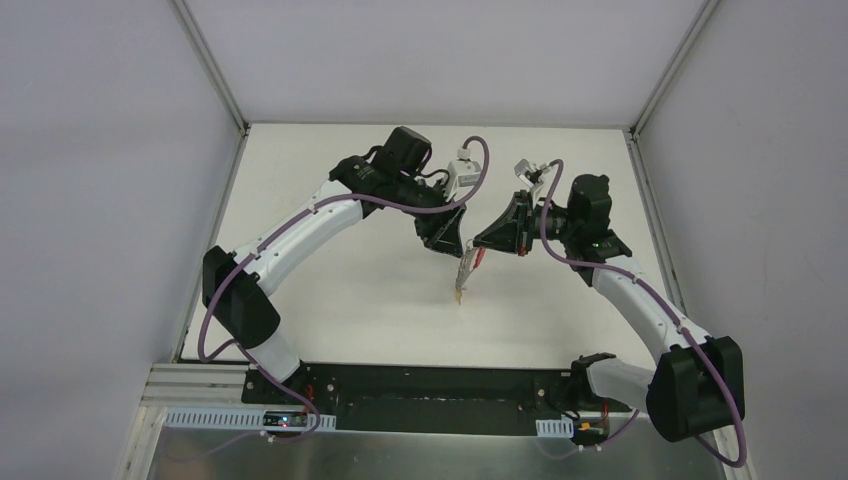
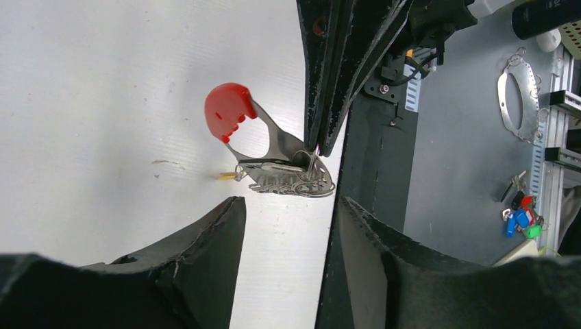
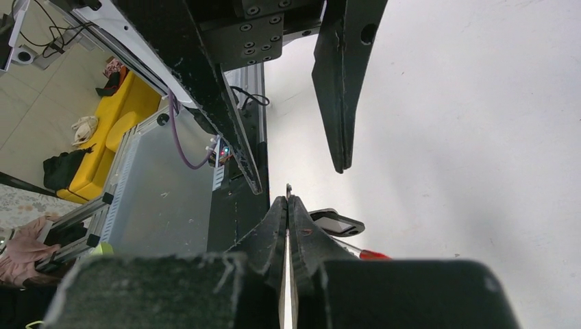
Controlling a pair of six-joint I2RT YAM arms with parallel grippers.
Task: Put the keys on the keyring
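Nearest the left wrist camera, the left gripper [image 2: 289, 205] has its jaws wide, both black fingers spread with nothing between them. Just beyond their tips hangs the keyring [image 2: 291, 179], a flat silver holder with a yellow head poking out at one end. The red-and-grey handle [image 2: 229, 113] curves up and away from the rings. Farther on, the right gripper [image 3: 288, 205] comes in with its jaws pressed together on a thin wire ring at the top of the holder. The whole lot dangles over the middle of the table [image 2: 103, 103], well apart from every edge. I can pick out the keyring in the left wrist view; it is held at that pinch.

The step in hand looks like getting a second hold, so that the holder no longer hangs free. It would go best with the left jaws brought around the flat metal plate, not the loose rings, which are likely to slip and twist. The approach wants to be slow, because a dangling holder swings at a touch. The right pinch needs to be firm, since it carries all the weight.
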